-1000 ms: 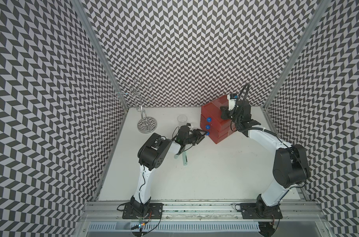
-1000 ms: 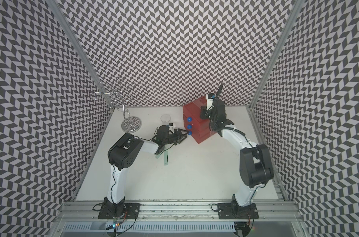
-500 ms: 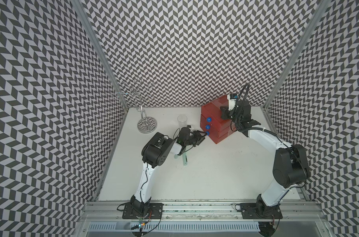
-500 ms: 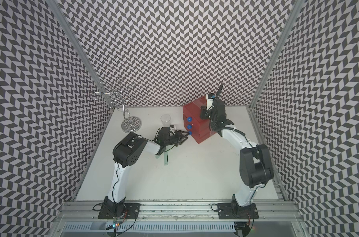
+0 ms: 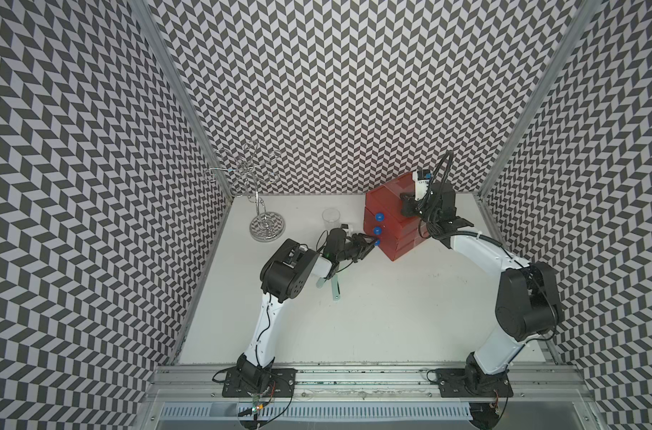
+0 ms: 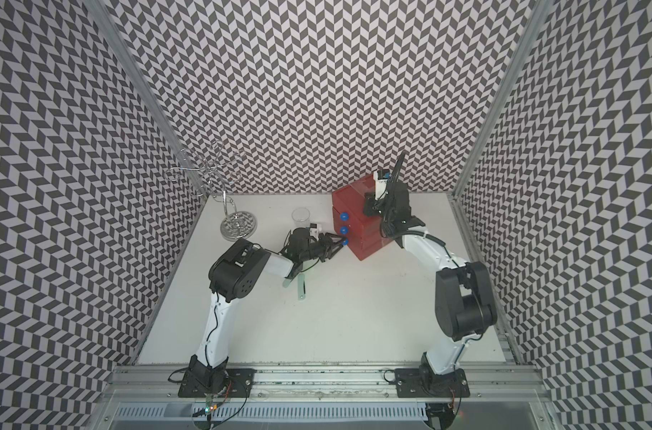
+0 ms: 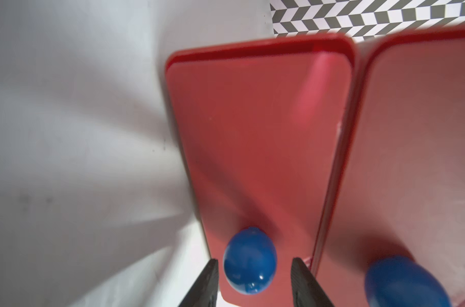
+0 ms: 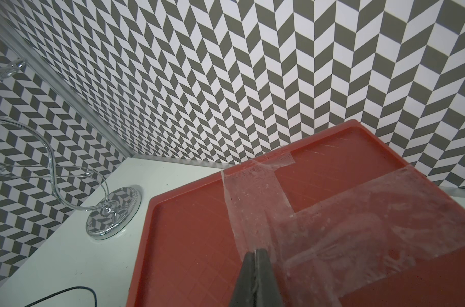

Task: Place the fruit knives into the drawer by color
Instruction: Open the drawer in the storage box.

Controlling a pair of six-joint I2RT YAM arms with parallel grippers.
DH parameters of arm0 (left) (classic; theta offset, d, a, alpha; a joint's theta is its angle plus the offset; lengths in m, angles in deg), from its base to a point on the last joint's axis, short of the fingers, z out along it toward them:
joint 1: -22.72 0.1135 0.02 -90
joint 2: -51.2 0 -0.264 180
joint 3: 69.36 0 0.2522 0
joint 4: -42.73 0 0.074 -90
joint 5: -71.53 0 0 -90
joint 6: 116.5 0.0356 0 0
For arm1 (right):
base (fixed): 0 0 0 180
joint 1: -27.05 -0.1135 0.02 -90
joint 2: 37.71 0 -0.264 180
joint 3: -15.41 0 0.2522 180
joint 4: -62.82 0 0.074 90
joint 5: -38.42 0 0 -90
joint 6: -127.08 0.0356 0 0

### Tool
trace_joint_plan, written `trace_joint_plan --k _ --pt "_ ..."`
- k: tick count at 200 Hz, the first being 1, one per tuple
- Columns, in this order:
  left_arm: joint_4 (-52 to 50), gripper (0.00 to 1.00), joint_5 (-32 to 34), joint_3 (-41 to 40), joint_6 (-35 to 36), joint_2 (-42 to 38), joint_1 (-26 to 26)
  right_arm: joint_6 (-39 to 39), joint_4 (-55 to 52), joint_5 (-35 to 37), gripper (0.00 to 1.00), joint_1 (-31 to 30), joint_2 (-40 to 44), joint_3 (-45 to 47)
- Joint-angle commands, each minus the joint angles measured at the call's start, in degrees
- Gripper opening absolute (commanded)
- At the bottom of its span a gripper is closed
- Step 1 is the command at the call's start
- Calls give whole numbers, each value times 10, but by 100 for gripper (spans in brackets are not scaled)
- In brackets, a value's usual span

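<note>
1. All three drawers of the red drawer box (image 5: 387, 203) are shut; contents cannot be told.
2. Two pale mint fruit knives (image 5: 335, 288) are left on the counter (image 5: 391, 316) by the left arm, so sorting is judged unfinished.
3. The bottom blue knob (image 7: 249, 260) is flanked by the parted left claw (image 5: 369, 244), not gripped; the closed, empty right claw (image 8: 256, 252) is rested on the taped top.

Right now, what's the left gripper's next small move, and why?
Probably close the left gripper on the bottom blue knob: its jaws straddle it with gaps, the drawer is shut, and the shut right gripper is over the box top.
</note>
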Motion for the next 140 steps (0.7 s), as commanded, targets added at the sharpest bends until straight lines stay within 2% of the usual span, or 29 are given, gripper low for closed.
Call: trace_joint_plan --k 1,103,140 --pt "20 46 -9 15 -3 9 2 22 -247 -27 0 -3 -120 75" --pt "24 41 -10 35 -8 25 2 22 -248 -28 0 -3 -120 75" --pt "27 36 -11 36 -9 25 2 22 -248 -28 0 -3 -121 75"
